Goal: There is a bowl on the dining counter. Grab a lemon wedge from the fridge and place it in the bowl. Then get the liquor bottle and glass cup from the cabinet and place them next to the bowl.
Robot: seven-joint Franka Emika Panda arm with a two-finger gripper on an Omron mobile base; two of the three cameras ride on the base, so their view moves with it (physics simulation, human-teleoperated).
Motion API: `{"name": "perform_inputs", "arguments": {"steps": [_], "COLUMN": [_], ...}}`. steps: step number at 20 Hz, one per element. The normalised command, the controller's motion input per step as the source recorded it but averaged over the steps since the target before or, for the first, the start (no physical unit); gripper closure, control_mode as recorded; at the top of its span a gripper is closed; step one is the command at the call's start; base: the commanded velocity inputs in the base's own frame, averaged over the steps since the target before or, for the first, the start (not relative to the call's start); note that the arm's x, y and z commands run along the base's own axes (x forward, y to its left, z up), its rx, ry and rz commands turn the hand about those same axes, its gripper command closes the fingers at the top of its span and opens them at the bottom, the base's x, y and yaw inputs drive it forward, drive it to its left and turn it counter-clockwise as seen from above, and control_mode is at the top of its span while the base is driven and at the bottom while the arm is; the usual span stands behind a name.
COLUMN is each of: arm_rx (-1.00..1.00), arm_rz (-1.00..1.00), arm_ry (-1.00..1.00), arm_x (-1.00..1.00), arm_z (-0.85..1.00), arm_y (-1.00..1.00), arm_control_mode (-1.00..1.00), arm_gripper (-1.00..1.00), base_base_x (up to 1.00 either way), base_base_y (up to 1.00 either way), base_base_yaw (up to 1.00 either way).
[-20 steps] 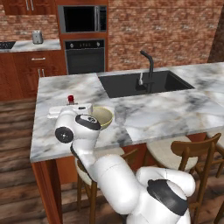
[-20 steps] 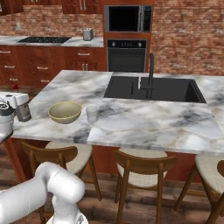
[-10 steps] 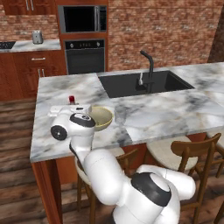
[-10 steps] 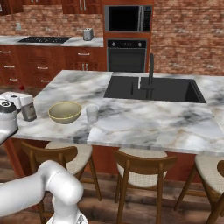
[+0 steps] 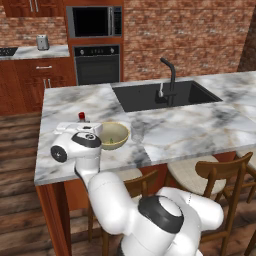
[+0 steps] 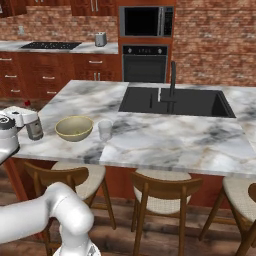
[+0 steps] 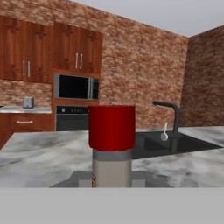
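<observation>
Since a second ago the arm's elbow has swung a little toward the counter's near edge, while the hand with the bottle has moved a little to the right, closer to the bowl; the bowl and the glass have not moved.

At the far left of the marble dining counter stands one liquor bottle, with a grey body and a red cap. It stands upright, its long axis vertical, and the cap points to the ceiling. In the hand view the bottle rises straight in the middle, very close. The gripper is around the bottle's upper part and seems closed on it, though I cannot see the fingers clearly, because the white hand covers them. If the bottle's base already touches the counter, I cannot tell.

Just to the right of the bottle is one bowl, beige, with the opening upward. Inside it lies a small greenish piece, perhaps the lemon wedge, too small to be sure. Right beside the bowl stands one glass cup, upright and clear, near the bowl but not touching it.

Further right is one black sink with one dark faucet. Under the counter's edge I count three wooden stools.
</observation>
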Motion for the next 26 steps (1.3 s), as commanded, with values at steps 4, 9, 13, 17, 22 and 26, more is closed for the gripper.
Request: {"name": "perform_inputs", "arguments": {"steps": [4,9,13,17,22,26], "arm_rx": [0.0,0.0,0.0,0.0,0.0,0.0], "arm_rz": [-0.09,-0.09,-0.07,-0.06,-0.05,-0.05], "arm_ry": [0.0,0.0,0.0,0.0,0.0,0.0], "arm_x": [0.19,0.27,0.23,0.18,0.22,0.24], "arm_z": [-0.12,-0.2,-0.28,-0.28,-0.18,-0.14], "arm_y": [0.03,0.0,0.0,0.0,0.0,0.0], "arm_control_mode": [-1.0,-1.0,-1.0,-1.0,-1.0,-1.0], "arm_gripper": [1.0,1.0,1.0,1.0,1.0,1.0], "base_base_x": [0.0,0.0,0.0,0.0,0.0,0.0], "base_base_y": [0.0,0.0,0.0,0.0,0.0,0.0], "base_base_yaw": [0.0,0.0,0.0,0.0,0.0,0.0]}}
